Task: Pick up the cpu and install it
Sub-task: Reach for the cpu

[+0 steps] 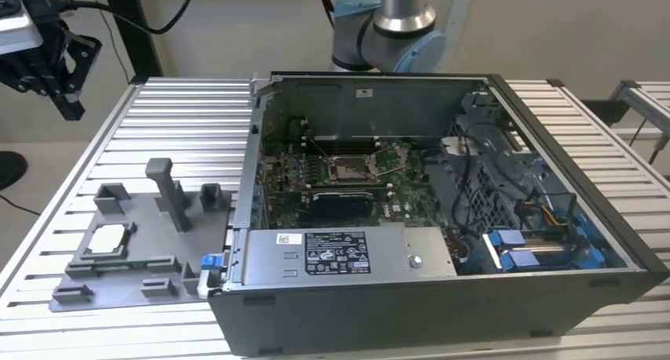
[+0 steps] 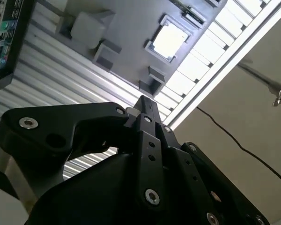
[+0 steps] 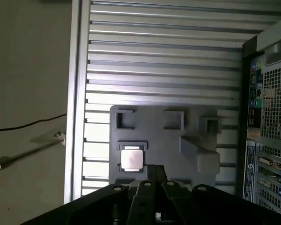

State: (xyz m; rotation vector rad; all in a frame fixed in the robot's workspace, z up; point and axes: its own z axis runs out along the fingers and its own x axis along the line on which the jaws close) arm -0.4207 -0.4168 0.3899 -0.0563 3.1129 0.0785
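"Cpu (image 1: 108, 239): what might go wrong from here?" you ask.

"I judge that an off-centre descent could catch my claw (image 1: 71, 109) on the raised walls around its pocket and tip the chip."

"Where does it lie from you?"

"Flat in a pocket of the grey tray (image 1: 147, 254), at the exterior view's left of the computer case (image 1: 419, 297). My claw hangs high and well apart, near the edge of the table (image 1: 183, 105), clenched on nothing."

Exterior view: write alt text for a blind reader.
The cpu lies in a grey tray on a slatted table, at the exterior view's left of an open computer case. The gripper hangs at upper left, apart from it.
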